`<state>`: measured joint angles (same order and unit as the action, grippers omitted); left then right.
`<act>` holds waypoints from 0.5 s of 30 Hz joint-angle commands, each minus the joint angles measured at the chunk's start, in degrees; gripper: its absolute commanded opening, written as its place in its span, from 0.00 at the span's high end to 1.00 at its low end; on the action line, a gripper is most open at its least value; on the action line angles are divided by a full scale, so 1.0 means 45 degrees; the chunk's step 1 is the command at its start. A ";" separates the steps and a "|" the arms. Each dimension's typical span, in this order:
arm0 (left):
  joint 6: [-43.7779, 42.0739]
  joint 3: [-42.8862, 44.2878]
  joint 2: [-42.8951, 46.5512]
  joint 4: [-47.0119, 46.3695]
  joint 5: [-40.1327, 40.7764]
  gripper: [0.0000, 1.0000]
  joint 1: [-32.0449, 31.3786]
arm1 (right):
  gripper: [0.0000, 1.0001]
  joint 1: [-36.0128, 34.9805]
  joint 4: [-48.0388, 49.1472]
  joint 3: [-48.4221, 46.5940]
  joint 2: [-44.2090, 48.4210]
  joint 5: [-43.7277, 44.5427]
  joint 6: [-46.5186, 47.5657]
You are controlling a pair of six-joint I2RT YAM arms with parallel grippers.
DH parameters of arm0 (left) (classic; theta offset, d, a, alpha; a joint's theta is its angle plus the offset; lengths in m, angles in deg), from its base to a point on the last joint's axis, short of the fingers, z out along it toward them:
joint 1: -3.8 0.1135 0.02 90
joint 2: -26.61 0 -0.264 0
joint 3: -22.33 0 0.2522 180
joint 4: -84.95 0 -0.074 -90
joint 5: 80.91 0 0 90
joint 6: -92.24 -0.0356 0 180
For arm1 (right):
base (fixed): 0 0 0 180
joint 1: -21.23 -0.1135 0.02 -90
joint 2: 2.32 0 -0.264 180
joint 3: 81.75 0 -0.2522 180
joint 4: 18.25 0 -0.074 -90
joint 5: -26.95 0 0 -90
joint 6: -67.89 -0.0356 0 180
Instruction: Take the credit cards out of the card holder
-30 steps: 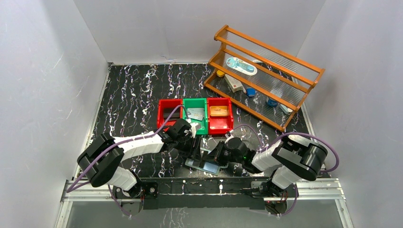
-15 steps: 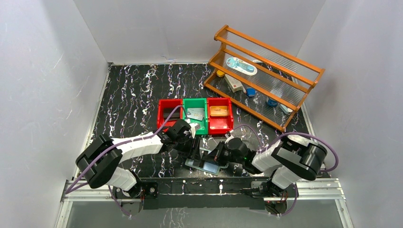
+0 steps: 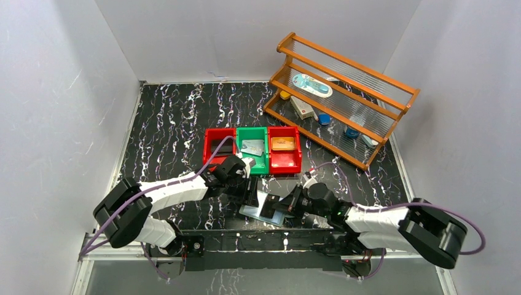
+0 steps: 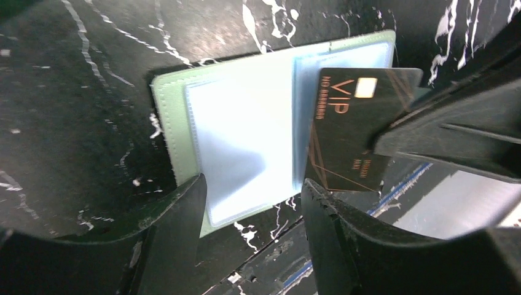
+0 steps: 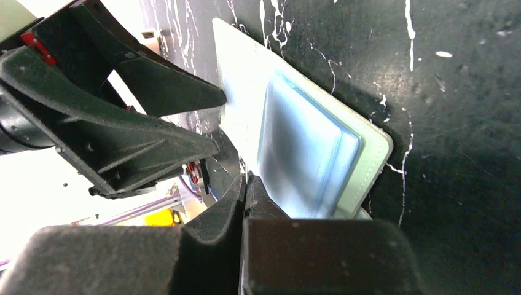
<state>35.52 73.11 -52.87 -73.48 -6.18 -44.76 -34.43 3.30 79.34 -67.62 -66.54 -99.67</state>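
The sage-green card holder (image 4: 178, 104) lies open on the black table, its pale blue sleeves (image 4: 246, 123) facing up. My right gripper (image 5: 246, 184) is shut on the edge of a dark "VIP" credit card (image 4: 347, 135), which tilts over the holder's right sleeve. Whether the card's end is still in the sleeve I cannot tell. My left gripper (image 4: 252, 196) hangs open over the holder's near edge, one finger over its corner. From above, the holder (image 3: 258, 215) sits between the left gripper (image 3: 250, 192) and the right gripper (image 3: 284, 204). A silvery card (image 3: 252, 146) and a tan-gold card (image 3: 283, 144) lie in bins.
Three small bins stand in a row behind the grippers: red (image 3: 209, 150), green (image 3: 264, 161), red (image 3: 297, 157). A wooden rack (image 3: 344, 104) with small items stands at the back right. The table's front rail (image 3: 264, 241) runs close below the holder.
The right arm has swung out low to the right and its jaws have closed tighter on the dark card. The left gripper's jaws have opened a little wider.
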 commanded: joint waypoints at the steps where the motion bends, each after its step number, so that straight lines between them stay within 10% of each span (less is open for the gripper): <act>1: 0.0271 -0.0167 0.0834 0.0251 0.0620 0.41 0.0005 | 0.97 0.0064 -0.1597 0.0098 0.1757 0.0869 0.0515; 15: 0.1027 -0.1021 0.2014 -0.2259 -0.3699 0.33 0.2453 | 0.96 0.0070 -0.1219 -0.0104 0.3598 0.0154 0.1506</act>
<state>38.25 71.56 -47.01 -77.32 -11.21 -39.38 -34.28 -6.58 79.86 -51.73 -63.67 -95.40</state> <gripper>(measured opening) 0.666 0.060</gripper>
